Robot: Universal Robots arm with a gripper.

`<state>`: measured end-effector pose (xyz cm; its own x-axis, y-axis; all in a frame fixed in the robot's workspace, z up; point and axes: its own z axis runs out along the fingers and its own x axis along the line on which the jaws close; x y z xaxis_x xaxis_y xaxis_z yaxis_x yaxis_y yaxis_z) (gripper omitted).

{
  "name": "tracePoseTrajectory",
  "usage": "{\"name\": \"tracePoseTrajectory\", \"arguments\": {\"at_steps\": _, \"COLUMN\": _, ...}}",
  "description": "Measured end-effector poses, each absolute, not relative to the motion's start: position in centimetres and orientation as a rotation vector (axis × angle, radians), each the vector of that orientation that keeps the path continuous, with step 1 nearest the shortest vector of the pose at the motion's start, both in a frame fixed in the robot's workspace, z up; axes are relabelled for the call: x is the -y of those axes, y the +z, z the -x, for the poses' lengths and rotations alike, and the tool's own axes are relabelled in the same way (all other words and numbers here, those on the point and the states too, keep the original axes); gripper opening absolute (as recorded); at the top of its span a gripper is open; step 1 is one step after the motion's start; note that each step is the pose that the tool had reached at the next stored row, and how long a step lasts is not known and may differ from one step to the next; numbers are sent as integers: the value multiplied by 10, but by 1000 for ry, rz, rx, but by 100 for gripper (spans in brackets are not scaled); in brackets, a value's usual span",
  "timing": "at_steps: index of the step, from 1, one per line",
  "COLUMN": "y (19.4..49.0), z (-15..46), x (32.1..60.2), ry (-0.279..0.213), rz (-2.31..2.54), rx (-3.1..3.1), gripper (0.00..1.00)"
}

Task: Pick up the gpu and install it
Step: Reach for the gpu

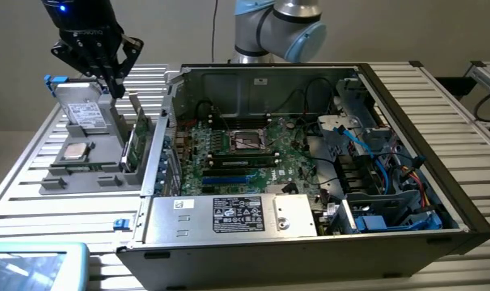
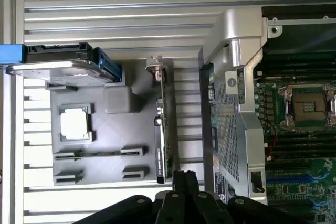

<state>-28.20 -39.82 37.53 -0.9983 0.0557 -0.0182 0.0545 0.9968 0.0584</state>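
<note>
The gpu (image 1: 136,136) stands on edge in a slot of the grey parts holder (image 1: 91,179), its green board facing the computer case. In the wrist view the gpu (image 2: 163,129) shows edge-on as a thin dark strip with a metal bracket at one end. My gripper (image 1: 116,90) hangs above the holder's near end, roughly over the card's near end, apart from it. Its fingertips (image 2: 185,178) come together with nothing between them. The open computer case (image 1: 310,157) lies to the exterior view's right of the holder, motherboard (image 1: 245,151) exposed.
The holder (image 2: 105,145) also carries a grey hard drive (image 1: 85,112) with blue rails and a silver processor (image 1: 75,151). The case's metal side wall (image 2: 231,103) rises close beside the card. A pale blue tablet (image 1: 31,267) sits at the near corner. Cables crowd the case's right side.
</note>
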Motion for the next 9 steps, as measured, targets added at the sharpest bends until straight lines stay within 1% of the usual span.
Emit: {"name": "tracePoseTrajectory", "arguments": {"at_steps": 9, "y": 369, "z": 299, "x": 394, "ry": 91, "rz": -56, "rx": -3121, "gripper": 12}}
